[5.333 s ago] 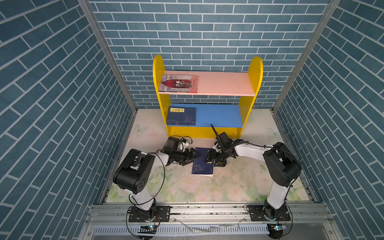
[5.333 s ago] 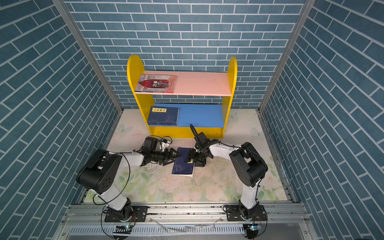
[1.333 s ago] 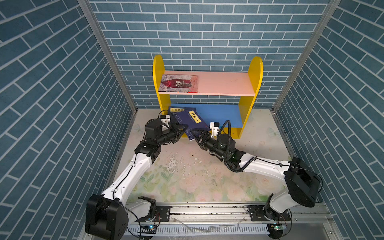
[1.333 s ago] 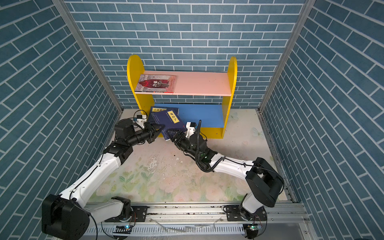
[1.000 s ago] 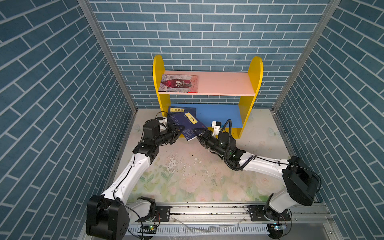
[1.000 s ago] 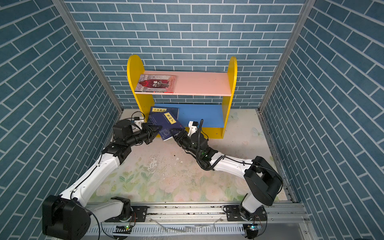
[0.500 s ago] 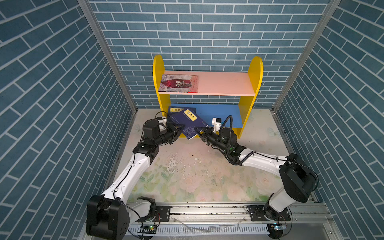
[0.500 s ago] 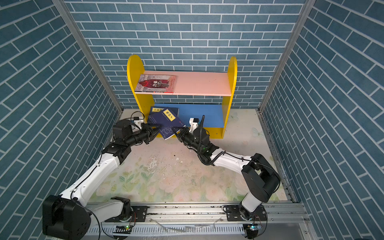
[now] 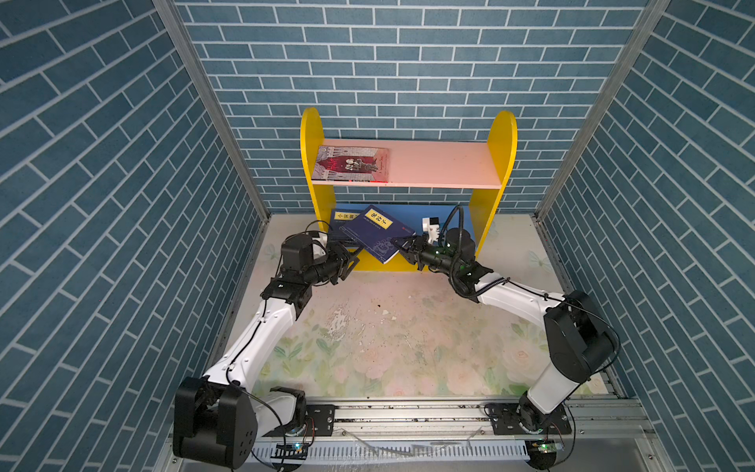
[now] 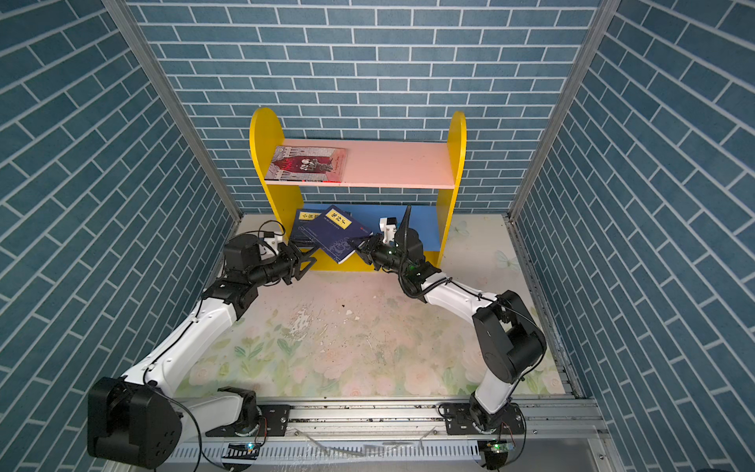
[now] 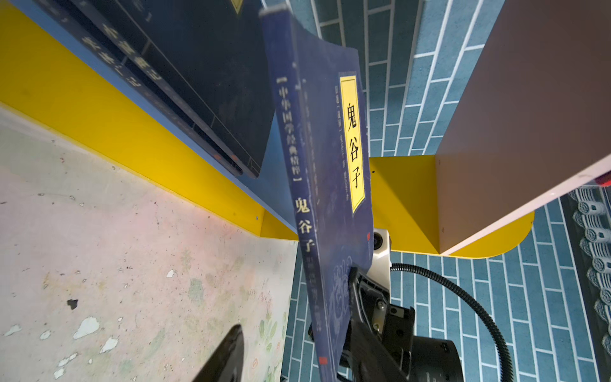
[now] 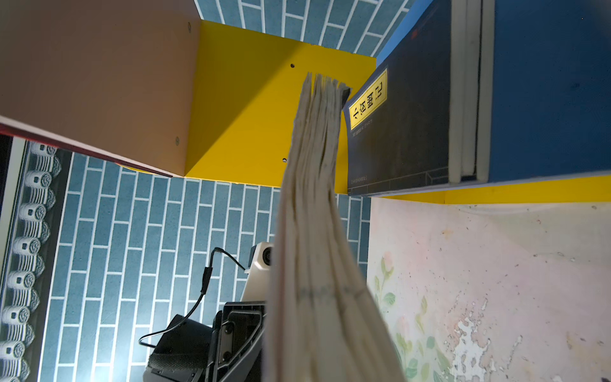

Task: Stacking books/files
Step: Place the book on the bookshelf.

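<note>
A navy book [image 9: 374, 235] [image 10: 333, 233] with a yellow title strip hangs tilted before the lower shelf. My right gripper [image 9: 402, 245] [image 10: 359, 245] is shut on its right corner. My left gripper [image 9: 351, 259] [image 10: 304, 259] stands open at the book's left edge; in the left wrist view the spine [image 11: 317, 198] runs between its spread fingers [image 11: 228, 357]. The right wrist view shows the book's page edges [image 12: 314, 231] up its middle. More navy books [image 9: 339, 216] [image 12: 396, 132] lie stacked on the blue lower shelf. A red illustrated book [image 9: 353, 164] lies on the pink upper shelf.
The yellow-sided bookshelf [image 9: 504, 143] stands against the back brick wall, its yellow front lip [image 11: 99, 132] just below the held book. The blue lower board [image 10: 412, 229] is bare at its right end. Brick walls close both sides of the floral mat [image 9: 388, 347].
The book, earlier flat on the mat, now hangs at the shelf. My left gripper has opened and let go of it; the right gripper has shut on it and carries it alone.
</note>
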Available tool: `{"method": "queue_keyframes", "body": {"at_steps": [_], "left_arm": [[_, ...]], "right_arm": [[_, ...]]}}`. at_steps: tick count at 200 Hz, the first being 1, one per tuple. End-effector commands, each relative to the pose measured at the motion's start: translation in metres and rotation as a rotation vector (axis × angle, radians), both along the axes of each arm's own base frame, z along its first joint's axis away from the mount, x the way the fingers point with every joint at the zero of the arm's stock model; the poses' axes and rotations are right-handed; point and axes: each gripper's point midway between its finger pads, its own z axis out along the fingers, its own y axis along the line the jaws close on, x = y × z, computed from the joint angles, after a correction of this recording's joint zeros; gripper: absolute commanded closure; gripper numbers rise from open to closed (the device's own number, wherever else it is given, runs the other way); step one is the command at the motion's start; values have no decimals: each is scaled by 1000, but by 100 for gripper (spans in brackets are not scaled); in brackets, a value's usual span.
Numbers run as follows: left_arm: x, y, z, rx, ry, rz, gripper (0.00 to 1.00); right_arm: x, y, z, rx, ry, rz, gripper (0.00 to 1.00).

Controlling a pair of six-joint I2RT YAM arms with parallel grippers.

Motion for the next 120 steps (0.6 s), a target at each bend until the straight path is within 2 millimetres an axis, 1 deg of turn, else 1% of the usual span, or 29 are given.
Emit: {"method": "queue_keyframes", "body": {"at_steps": [1, 12, 30, 55, 75, 80, 101, 120], "left_arm": [[-1, 7, 15, 18, -44, -2, 45], [0, 9, 15, 18, -43, 4, 45], [2, 11, 14, 20, -45, 12, 44], [3, 12, 16, 25, -53, 14, 44], [5, 13, 18, 26, -62, 15, 44], [5, 13, 18, 25, -64, 15, 44], [9, 13, 19, 26, -64, 18, 44], [12, 13, 18, 28, -62, 23, 43]], "right_arm": [[1, 4, 5, -11, -32, 146, 89], [6, 4, 3, -34, -36, 175, 88], [18, 4, -8, -71, -27, 213, 88], [34, 5, -10, -76, -42, 246, 88], [37, 10, -10, -115, -59, 305, 86], [38, 11, -13, -125, -54, 317, 86], [49, 12, -16, -122, -61, 330, 86], [62, 7, -21, -117, -62, 316, 86]]}}
